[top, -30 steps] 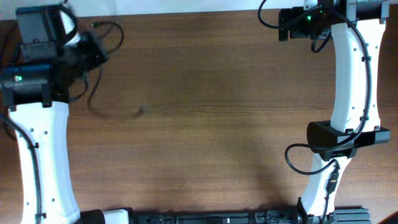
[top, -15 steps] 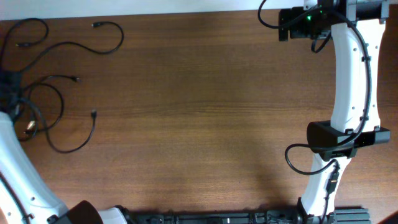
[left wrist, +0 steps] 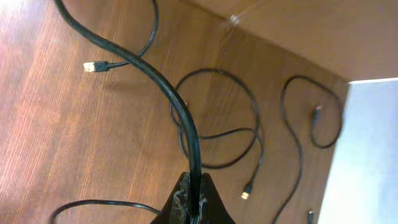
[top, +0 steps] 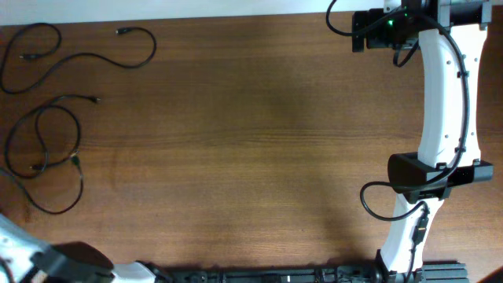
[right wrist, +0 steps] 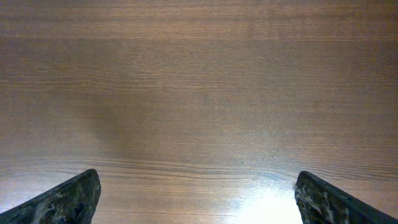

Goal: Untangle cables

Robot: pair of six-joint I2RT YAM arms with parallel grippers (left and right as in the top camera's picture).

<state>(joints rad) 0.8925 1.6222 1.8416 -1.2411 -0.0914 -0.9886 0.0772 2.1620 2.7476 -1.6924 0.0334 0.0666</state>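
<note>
Desk (top: 251, 141): brown wood grain.
Right arm (top: 444, 102): white, along the desk's right side.
Cables (top: 41, 145): thin, black, lying in loose loops at the desk's left edge, plugs at the ends.
Left tool (left wrist: 196, 202): fingers together, clamped on one cable (left wrist: 189, 130).
Right tool (right wrist: 199, 199): fingers wide apart above the desk.

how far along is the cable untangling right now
Roughly midway. Done: one cable lies spread out on its own near the table's far left corner. In hand: the left gripper is shut on another cable. Left: the loops below the first cross one another. The right gripper is open over bare wood.
</note>
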